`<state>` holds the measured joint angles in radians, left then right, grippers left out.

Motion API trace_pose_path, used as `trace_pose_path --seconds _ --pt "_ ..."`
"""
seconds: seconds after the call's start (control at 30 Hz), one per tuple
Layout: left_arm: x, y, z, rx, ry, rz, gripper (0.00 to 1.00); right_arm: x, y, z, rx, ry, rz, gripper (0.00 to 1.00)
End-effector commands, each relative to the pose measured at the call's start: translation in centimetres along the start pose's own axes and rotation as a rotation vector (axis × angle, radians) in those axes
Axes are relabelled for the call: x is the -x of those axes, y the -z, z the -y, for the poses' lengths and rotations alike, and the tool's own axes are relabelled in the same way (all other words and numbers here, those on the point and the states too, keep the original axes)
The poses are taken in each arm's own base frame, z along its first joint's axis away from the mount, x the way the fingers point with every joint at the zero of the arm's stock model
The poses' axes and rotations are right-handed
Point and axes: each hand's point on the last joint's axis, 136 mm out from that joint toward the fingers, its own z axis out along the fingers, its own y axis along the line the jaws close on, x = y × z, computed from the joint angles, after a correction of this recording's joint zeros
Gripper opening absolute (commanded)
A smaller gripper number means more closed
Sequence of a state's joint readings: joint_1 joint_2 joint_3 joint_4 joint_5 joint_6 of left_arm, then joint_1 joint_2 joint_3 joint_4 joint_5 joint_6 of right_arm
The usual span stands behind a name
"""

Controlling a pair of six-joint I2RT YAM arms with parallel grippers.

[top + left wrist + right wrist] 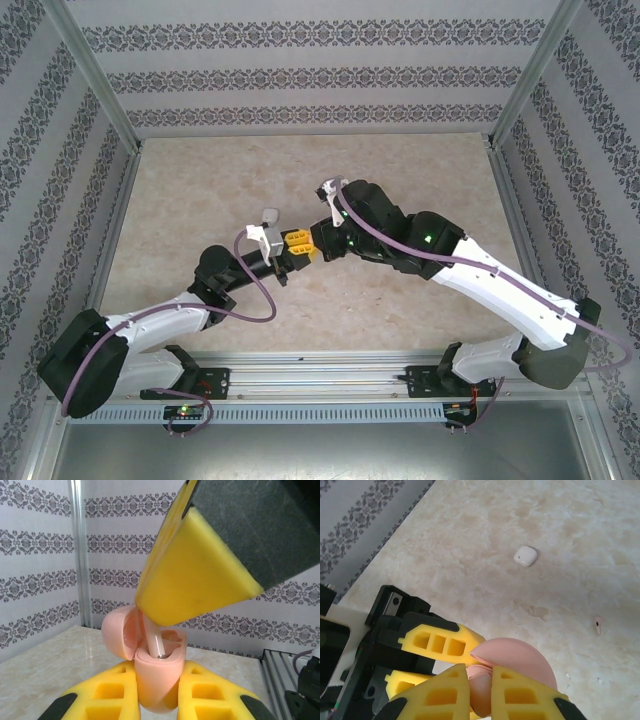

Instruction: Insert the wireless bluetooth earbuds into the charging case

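Right pincer (480, 670) is pinched narrow on an earbud (154, 642) that points nearly straight down into the case (155, 685) just below it. Your left pincer (160, 669) is clamped on that case, upright, lid (117, 630) open, so you'd push downward.

Pink charging case (157, 680), yellow fingers (200, 575), beige marbled bench (520, 520), white walls (40, 545) with dark floral bands; the earbud (156, 642) seems a paler pink.
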<state>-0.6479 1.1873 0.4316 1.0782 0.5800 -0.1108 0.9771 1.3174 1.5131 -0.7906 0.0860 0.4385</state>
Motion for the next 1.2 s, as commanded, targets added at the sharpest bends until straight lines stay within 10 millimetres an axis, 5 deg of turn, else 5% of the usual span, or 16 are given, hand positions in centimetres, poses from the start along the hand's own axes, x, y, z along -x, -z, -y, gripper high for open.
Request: trace_pose_path --seconds 0.0,0.43,0.8,1.17 --pt "0.8 0.6 1.9 -0.083 -0.048 0.031 0.00 0.6 1.2 -1.1 0.070 0.141 0.045 0.01" --pt "1.1 1.1 4.1 -0.208 -0.141 0.033 0.00 -0.4 5.1 -2.4 0.150 0.454 0.137 0.00" --pt "1.3 0.9 4.0 -0.207 -0.133 0.041 0.00 -2.0 4.2 -4.0 0.199 0.548 0.082 0.00" --pt "1.7 0.9 4.0 -0.202 -0.126 0.043 0.00 -3.7 2.9 -2.3 0.117 0.579 0.003 0.00"
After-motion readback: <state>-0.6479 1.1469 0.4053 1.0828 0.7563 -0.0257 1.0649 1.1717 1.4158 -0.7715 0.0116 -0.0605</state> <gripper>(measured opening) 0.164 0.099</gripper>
